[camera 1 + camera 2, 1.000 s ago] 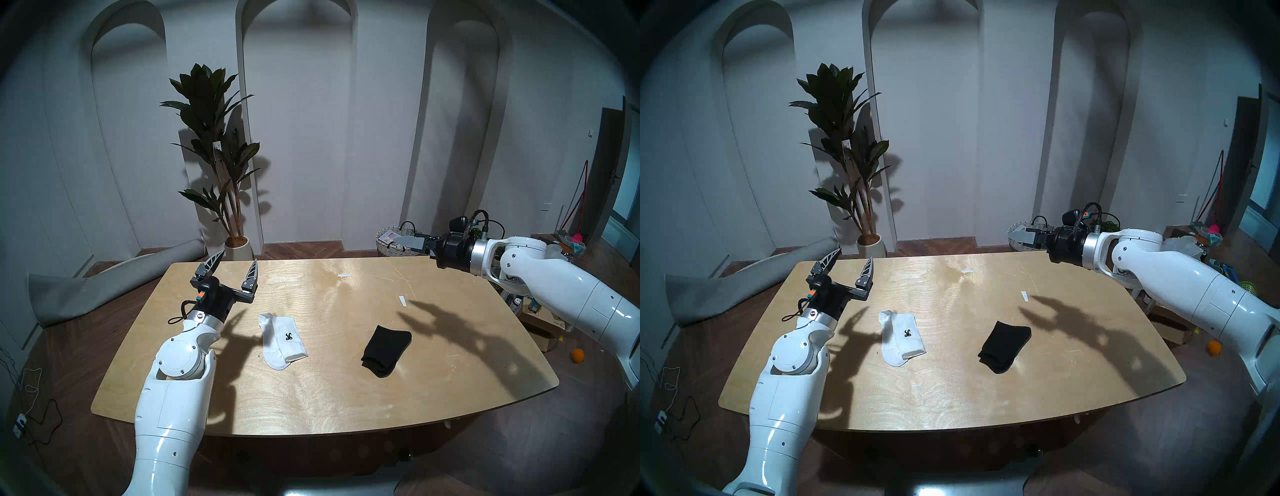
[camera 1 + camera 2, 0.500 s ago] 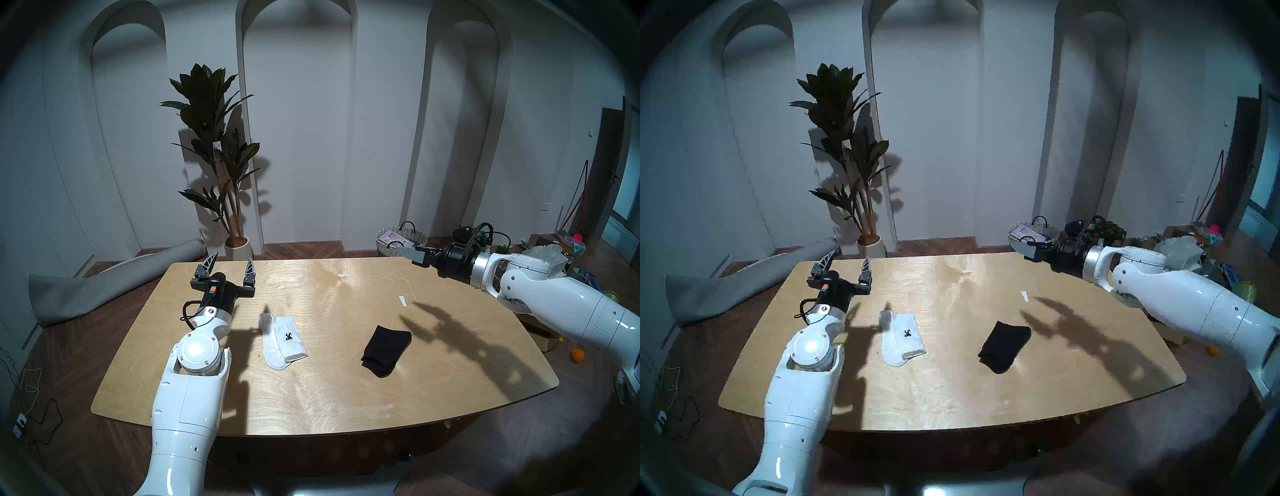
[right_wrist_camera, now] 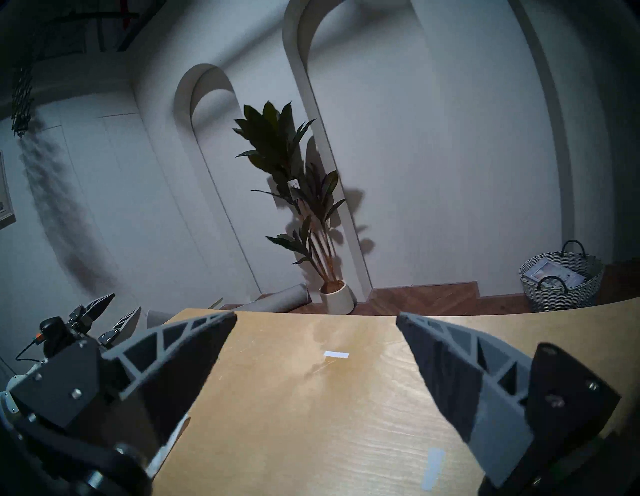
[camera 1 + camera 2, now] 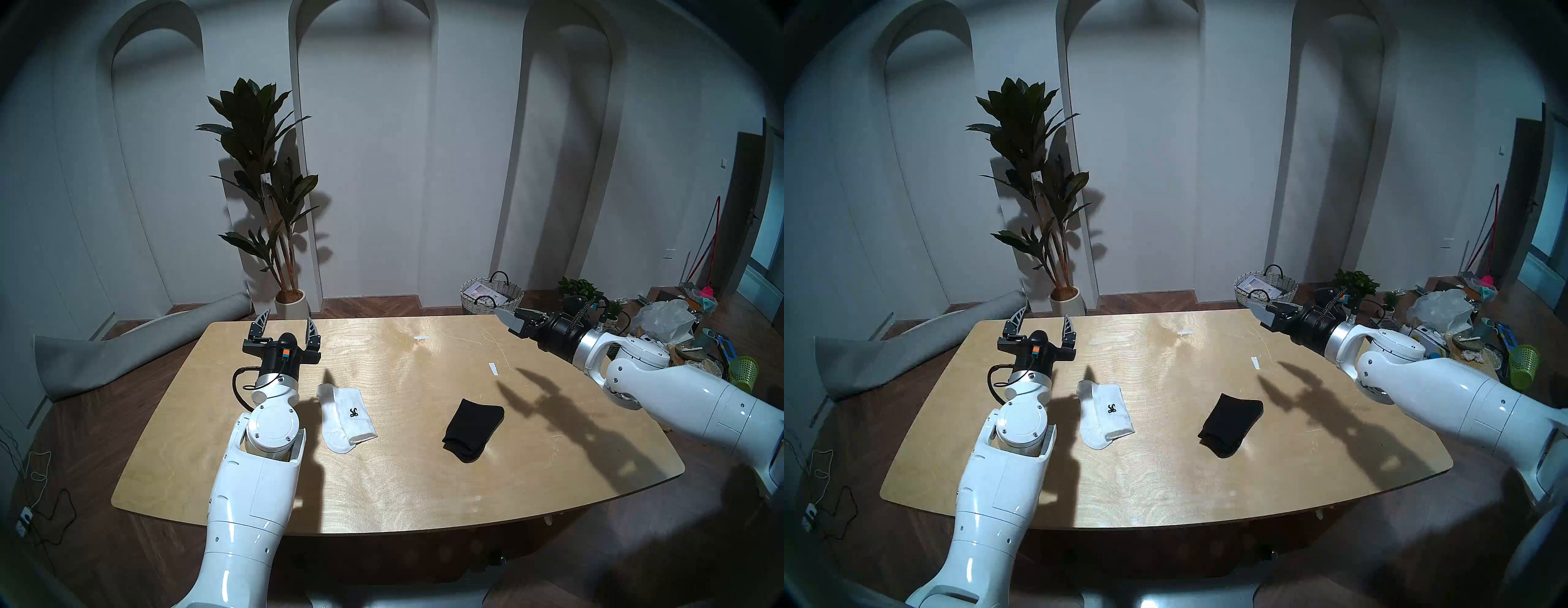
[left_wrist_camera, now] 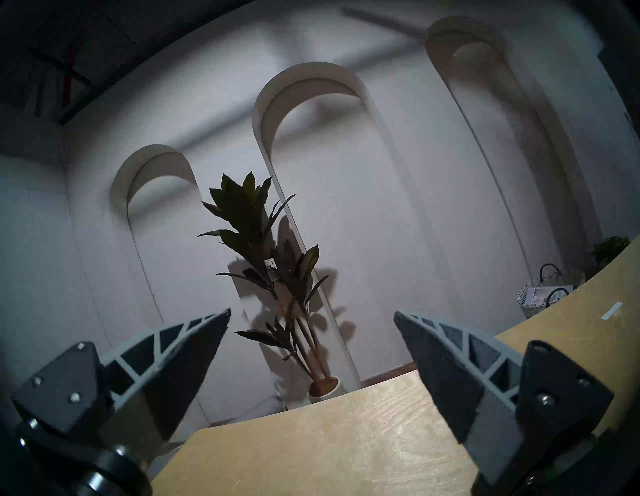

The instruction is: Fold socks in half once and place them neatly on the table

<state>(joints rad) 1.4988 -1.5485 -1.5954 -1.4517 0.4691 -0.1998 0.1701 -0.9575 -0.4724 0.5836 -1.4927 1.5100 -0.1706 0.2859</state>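
**Both socks folded on the table, both my grippers empty**

My left gripper (image 4: 289, 325) hangs above the table (image 4: 403, 488) at centre-left of the head view, jaws spread wide, nothing between them. My right gripper (image 3: 317, 317) is out at the right edge, jaws wide apart in its wrist view, also empty. The white sock (image 4: 345, 417) lies folded just right of my left forearm, logo up. The black sock (image 4: 472, 429) lies folded right of centre, well apart from the white one.
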